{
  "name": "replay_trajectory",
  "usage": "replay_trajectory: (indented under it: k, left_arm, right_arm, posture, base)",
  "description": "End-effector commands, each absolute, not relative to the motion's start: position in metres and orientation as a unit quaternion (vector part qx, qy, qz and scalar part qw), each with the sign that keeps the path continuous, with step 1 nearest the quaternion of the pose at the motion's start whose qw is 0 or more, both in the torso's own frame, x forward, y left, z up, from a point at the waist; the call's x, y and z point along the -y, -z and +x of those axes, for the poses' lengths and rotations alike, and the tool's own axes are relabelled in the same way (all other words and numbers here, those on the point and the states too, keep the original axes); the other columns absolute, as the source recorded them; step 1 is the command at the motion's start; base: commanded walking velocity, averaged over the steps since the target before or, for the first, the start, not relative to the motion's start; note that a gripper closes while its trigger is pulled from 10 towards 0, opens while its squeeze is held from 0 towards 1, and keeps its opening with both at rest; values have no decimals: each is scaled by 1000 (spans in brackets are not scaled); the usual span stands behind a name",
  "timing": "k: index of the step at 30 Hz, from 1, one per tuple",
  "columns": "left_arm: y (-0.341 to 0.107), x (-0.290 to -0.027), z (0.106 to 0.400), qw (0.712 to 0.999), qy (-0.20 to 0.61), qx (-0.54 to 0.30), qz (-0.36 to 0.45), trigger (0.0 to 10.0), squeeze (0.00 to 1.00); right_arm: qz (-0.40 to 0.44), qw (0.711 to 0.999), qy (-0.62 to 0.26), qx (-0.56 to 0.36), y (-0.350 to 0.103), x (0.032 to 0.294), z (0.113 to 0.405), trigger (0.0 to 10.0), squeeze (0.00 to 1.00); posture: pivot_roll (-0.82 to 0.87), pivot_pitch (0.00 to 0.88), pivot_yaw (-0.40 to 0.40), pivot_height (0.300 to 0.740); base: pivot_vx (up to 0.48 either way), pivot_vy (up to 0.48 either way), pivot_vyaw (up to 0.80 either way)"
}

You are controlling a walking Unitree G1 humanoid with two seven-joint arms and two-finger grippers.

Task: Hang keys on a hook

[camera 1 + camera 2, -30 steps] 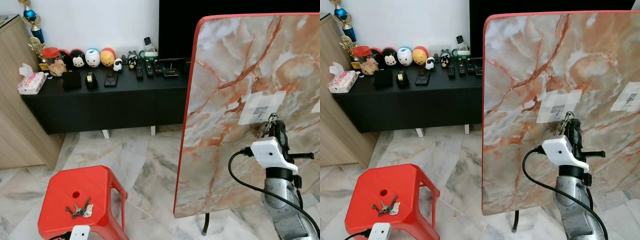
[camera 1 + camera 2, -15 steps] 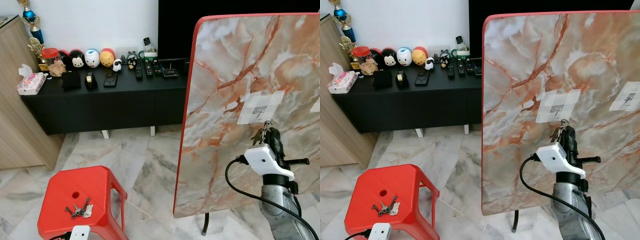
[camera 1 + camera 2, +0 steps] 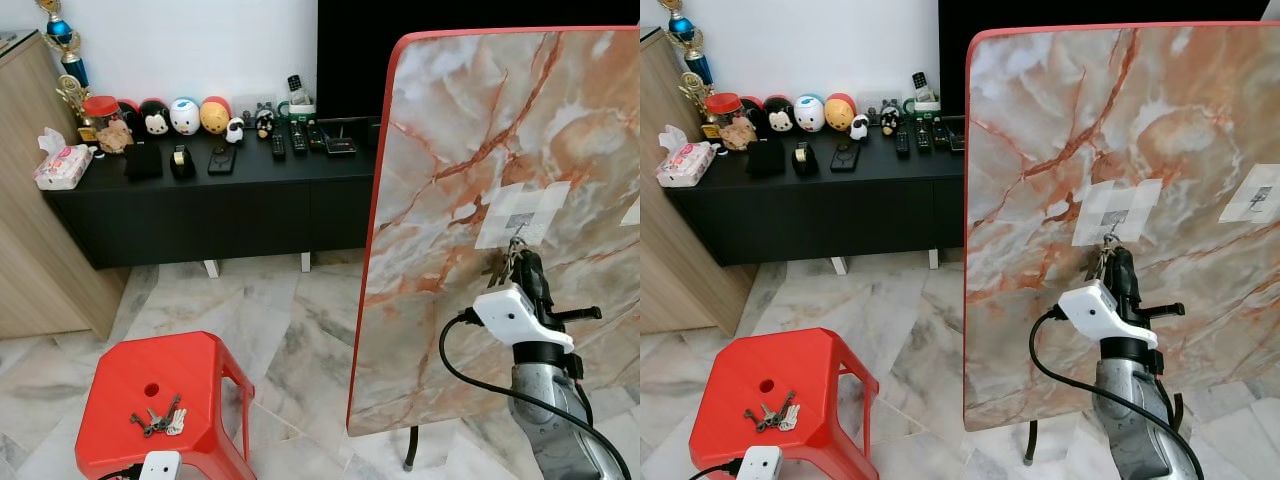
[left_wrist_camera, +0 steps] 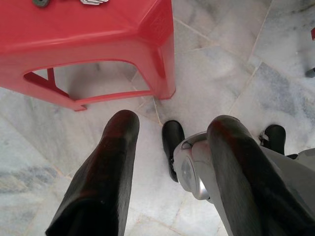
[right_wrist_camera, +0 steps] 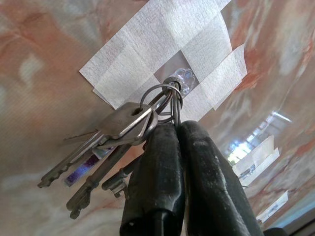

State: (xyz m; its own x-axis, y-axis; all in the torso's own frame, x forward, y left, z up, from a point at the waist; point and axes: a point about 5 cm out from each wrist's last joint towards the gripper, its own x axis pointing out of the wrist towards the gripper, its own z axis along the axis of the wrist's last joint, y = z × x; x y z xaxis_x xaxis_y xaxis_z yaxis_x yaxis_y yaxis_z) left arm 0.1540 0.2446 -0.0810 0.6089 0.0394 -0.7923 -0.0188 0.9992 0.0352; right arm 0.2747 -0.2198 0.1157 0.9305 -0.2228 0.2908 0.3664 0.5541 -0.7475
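A marble board (image 3: 470, 120) with a red rim stands upright on my right. A clear hook (image 5: 181, 78) is fixed to it under crossed white tape (image 3: 522, 214). My right gripper (image 3: 520, 262) is raised to the board and shut on the ring of a bunch of keys (image 5: 113, 132). The ring (image 5: 160, 98) touches the hook and seems looped over its tip, with the keys hanging beside the fingers (image 5: 197, 162). A second bunch of keys (image 3: 160, 418) lies on a red stool (image 3: 140, 385). My left gripper (image 4: 173, 122) hangs open beside that stool.
A second taped patch (image 3: 1252, 192) sits further right on the board. A black low cabinet (image 3: 200, 200) with toys and remotes runs along the far wall. A wooden cupboard (image 3: 30, 240) stands at the left. The board's leg (image 3: 410, 455) rests on the marble floor (image 3: 290, 330).
My right gripper dipped a little with the keys, then moved left and up, bringing the ring to the hook under the tape. The left arm and the stool keys stayed put.
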Motion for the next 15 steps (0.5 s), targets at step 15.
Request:
replay_trajectory:
  k: [15]
  left_arm:
    - [84,-244,148,891,-13,-454,15,10000,0]
  right_arm:
    - [-408,888,206,49,-113,230,282,10000,0]
  posture:
    - [50,0,-49,740]
  base:
    - [0,0,0]
